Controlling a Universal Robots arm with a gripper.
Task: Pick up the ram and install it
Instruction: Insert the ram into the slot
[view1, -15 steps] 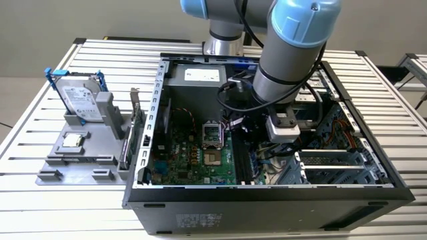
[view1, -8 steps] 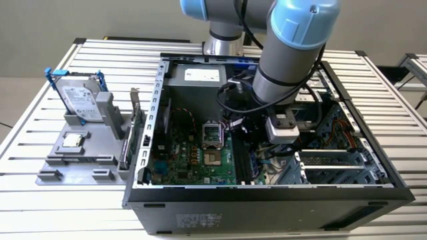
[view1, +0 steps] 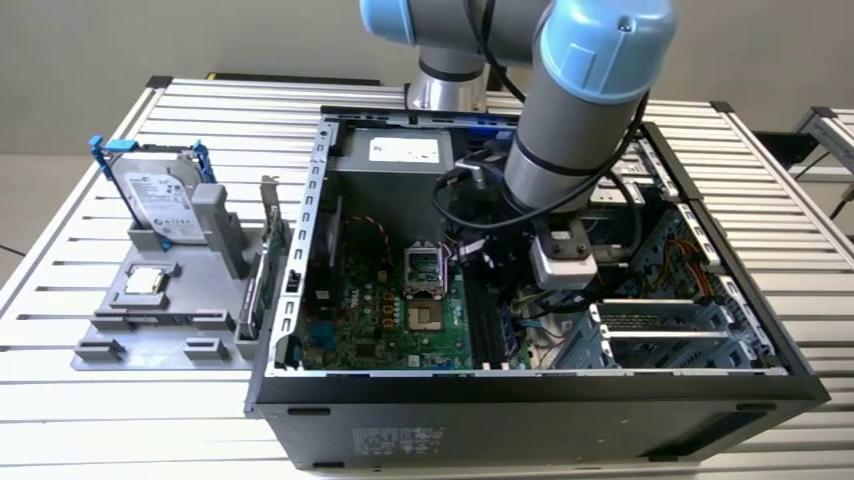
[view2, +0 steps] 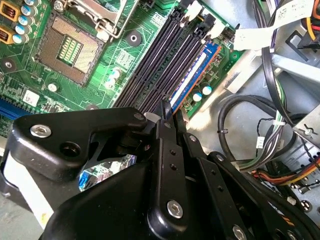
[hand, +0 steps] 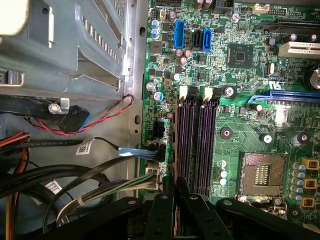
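Gripper holding the ram over the motherboard's memory slots

In the exterior view, a parts tray (view1: 160, 330) sits left of the open computer case (view1: 534, 385). In the second wrist view, the gripper (view2: 169, 112) pinches the ram (view2: 192, 75) edge-on, its fingers nearly together, at the outermost memory slot (view2: 172, 55).

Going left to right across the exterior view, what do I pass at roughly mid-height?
Hard drive standing in the grey holder → expansion card on edge beside the case → green motherboard → open processor socket → gripper lowered into the case → drive cage.
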